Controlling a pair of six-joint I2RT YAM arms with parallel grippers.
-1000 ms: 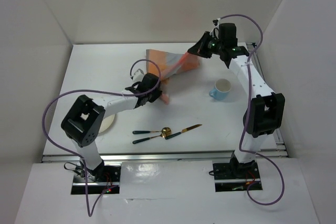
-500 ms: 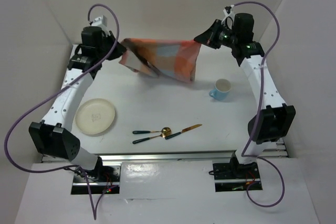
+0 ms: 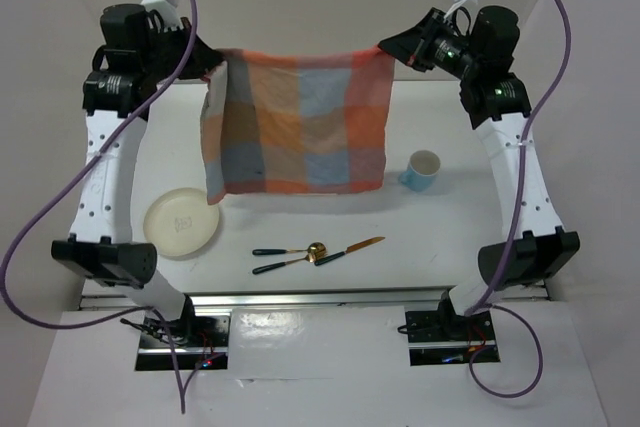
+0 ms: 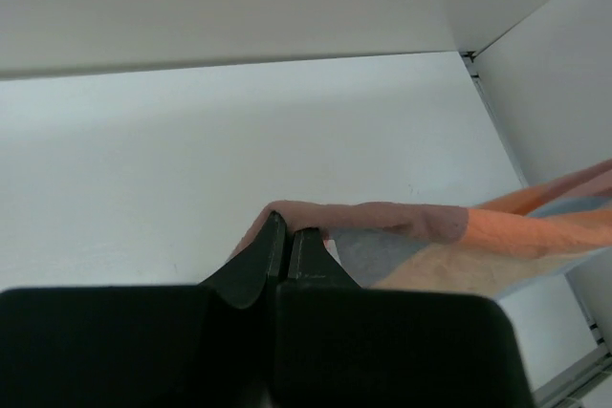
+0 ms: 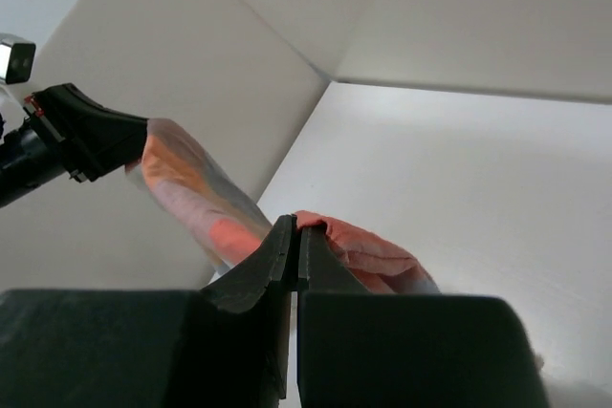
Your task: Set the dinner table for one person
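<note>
Both arms are now reaching higher and wider apart than a moment earlier, and the checked cloth, bunched between them before, is hanging spread open like a curtain. The left gripper is pinching the cloth's top left corner, its fingertips pressing together on the fabric in the left wrist view. The right gripper is clamping the top right corner the same way, with orange fabric bulging out past its fingertips. The dinner table is lying flat below the arms, and the cloth is hanging over its far half; whether the lower hem is touching it I cannot tell. A plate is sitting on the table's left side and a cup is standing on the right. A spoon, a second dark-handled piece and a knife are lying together near the front edge.
</note>
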